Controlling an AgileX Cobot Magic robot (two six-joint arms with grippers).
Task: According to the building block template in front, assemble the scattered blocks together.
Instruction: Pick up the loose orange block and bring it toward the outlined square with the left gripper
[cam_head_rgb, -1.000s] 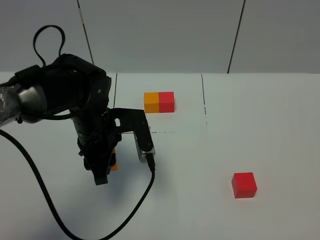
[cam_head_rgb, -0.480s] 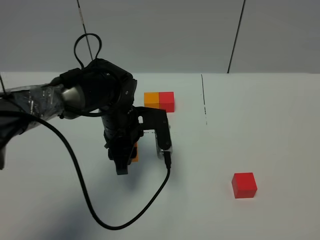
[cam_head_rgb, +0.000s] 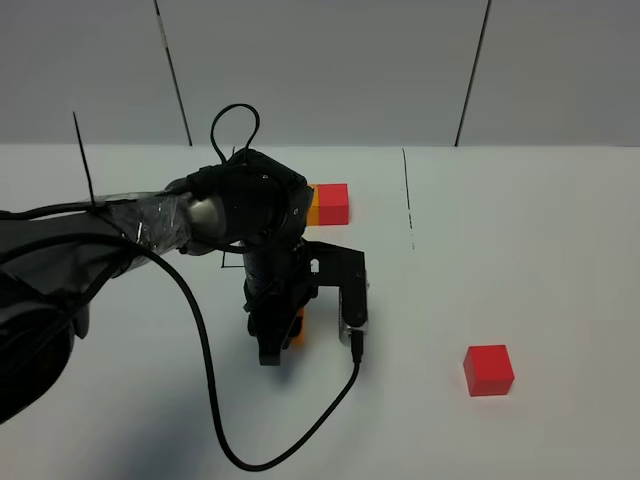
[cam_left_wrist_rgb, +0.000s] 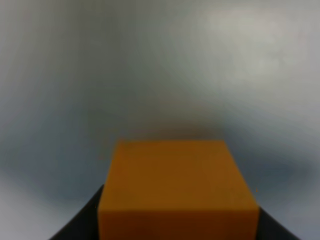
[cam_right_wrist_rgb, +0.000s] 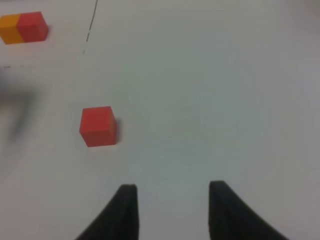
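Orange block (cam_left_wrist_rgb: 177, 187) in left gripper (cam_head_rgb: 283, 335), now farther right, nearer red block (cam_head_rgb: 488, 370).

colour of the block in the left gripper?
Orange block, held in the left gripper; clearest in the left wrist view.

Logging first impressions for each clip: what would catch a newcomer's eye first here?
The big black left arm dominates the left-centre of the table, its left gripper clamped on the orange cube. A lone red cube sits on bare white table at the near right, and the joined orange-red template peeks out behind the arm.
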